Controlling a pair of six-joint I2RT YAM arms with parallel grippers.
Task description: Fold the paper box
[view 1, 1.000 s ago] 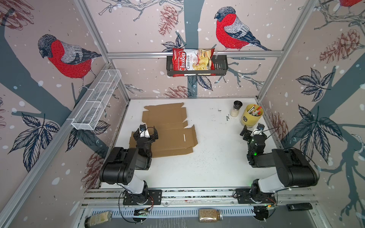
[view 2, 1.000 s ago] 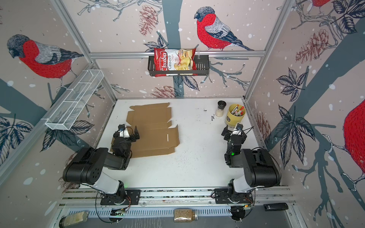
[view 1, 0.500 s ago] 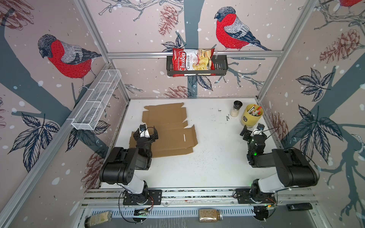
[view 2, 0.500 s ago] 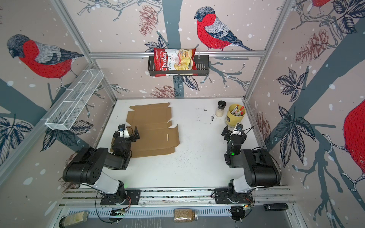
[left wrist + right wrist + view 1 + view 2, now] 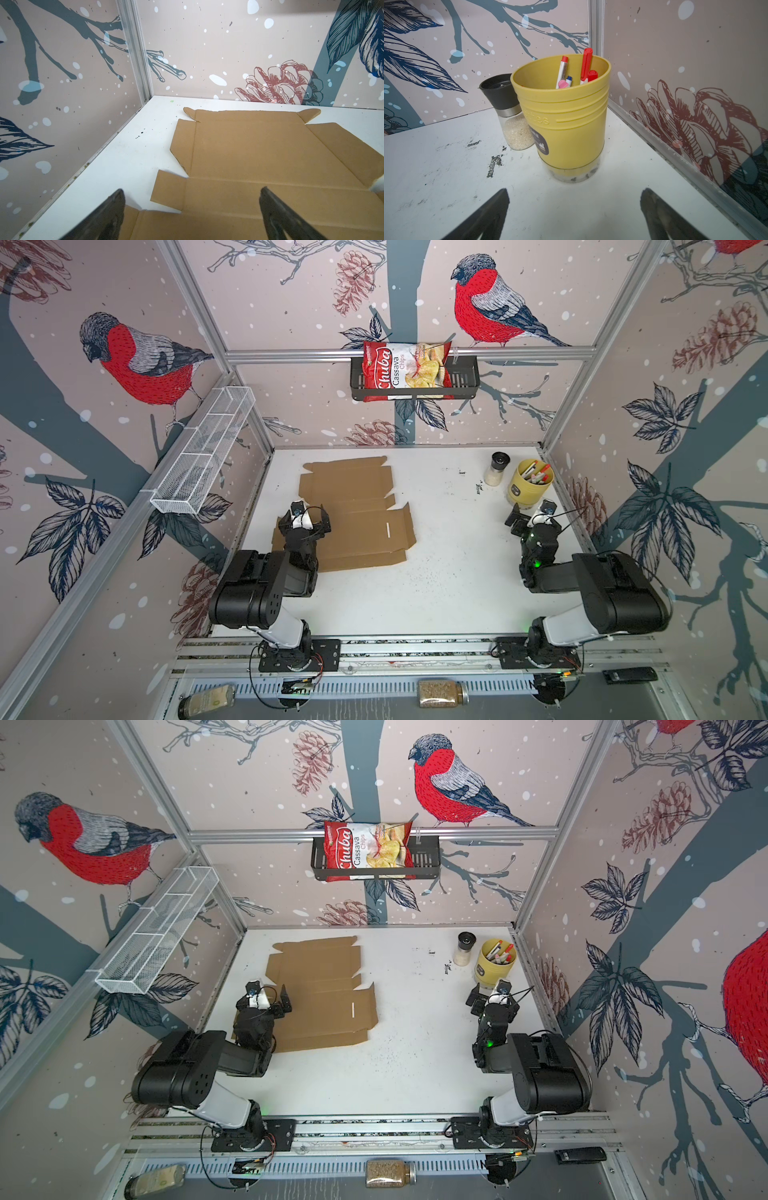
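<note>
The left gripper (image 5: 304, 517) and right gripper (image 5: 535, 517) hung empty, jaws apart, while the paper box (image 5: 357, 514) lay flat, no fold made.

The paper box (image 5: 322, 996) lies flat, the left gripper (image 5: 264, 1000) seemingly just above its left edge.

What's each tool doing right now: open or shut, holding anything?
Left tool: open, empty, at the edge of the paper box.
Right tool: open, empty, facing the yellow cup.
</note>
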